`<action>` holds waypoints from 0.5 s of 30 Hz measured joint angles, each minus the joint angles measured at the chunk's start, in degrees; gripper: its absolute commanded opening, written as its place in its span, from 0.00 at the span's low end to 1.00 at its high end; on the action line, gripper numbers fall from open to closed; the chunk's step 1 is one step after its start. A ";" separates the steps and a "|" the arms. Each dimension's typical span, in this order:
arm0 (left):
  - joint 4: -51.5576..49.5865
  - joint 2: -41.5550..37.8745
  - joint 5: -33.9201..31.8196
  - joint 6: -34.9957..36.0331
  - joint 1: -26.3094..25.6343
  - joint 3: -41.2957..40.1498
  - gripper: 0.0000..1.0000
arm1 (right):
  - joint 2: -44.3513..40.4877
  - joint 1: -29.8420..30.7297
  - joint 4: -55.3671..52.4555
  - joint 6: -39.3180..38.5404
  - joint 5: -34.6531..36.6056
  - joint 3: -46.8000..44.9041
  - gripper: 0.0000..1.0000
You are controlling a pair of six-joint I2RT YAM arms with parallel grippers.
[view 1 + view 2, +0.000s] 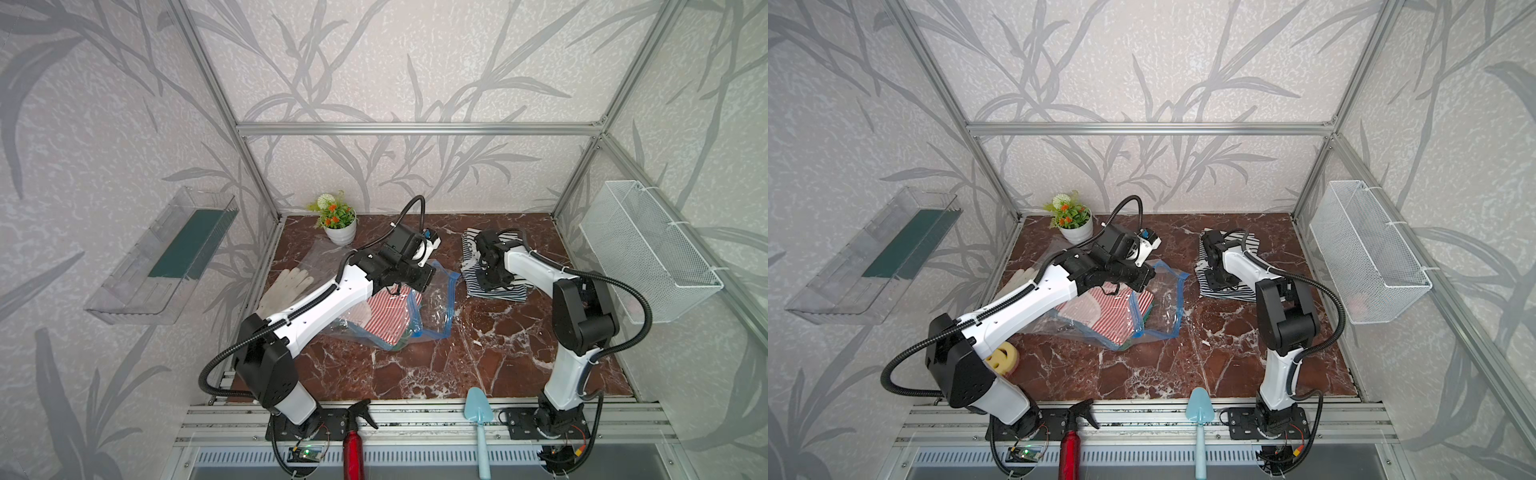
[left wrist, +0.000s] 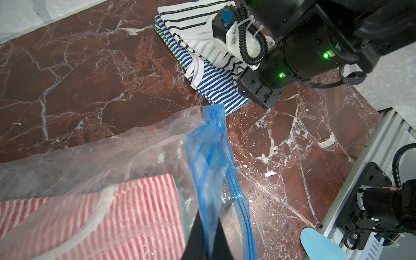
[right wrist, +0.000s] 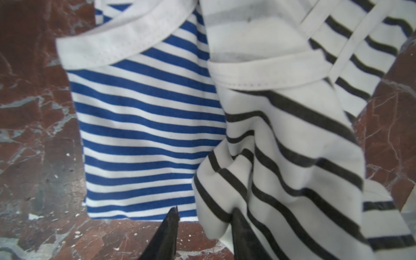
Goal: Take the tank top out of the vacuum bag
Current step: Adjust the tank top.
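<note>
Clear vacuum bag point(image 1: 434, 305) lay crumpled mid-worktop point(image 1: 457, 365), seen in both top views point(image 1: 1163, 307). Its blue zip strip point(image 2: 211, 157) was on the side toward the right arm. In left wrist view the left gripper point(image 2: 209, 225) had its fingers clenched on that strip, which was pinched btwn them and raised off the marble.

The red-striped top point(image 2: 135, 213) sat inside the bag, flat under the clear film. Edge of a green cloth point(image 2: 180, 186) showed just beneath it, near the mouth.

Just beside the bag's far corner, the right gripper point(image 3: 206, 216) was down over two tops lying outside the bag. Its fingers stood parted. A fold of the black-striped top point(image 3: 281, 135) lay btwn them against one finger point(image 3: 243, 236), w/ a gap to the other, so not clamped. That top lay rumpled, partly over the blue-striped top point(image 3: 139, 126), and both were on the worktop.

Misc:
- Potted plant point(image 1: 338, 224) at back.
- Glove point(image 1: 286, 286) beside the left arm.
- Yellow sponge point(image 1: 1003, 357) near the left arm's base.
- Spray bottle point(image 1: 353, 440) and light-blue trowel point(image 1: 480, 419) at the front rail.
</note>
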 measured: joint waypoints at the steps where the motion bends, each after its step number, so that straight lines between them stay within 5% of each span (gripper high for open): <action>1: 0.00 0.00 0.00 0.02 0.00 0.00 0.00 | 0.00 -0.57 0.00 0.02 -0.02 0.00 0.41; 15: -0.02 0.00 0.00 0.52 0.00 0.00 0.00 | 2.49 -3.28 0.87 0.31 -1.64 -0.31 0.37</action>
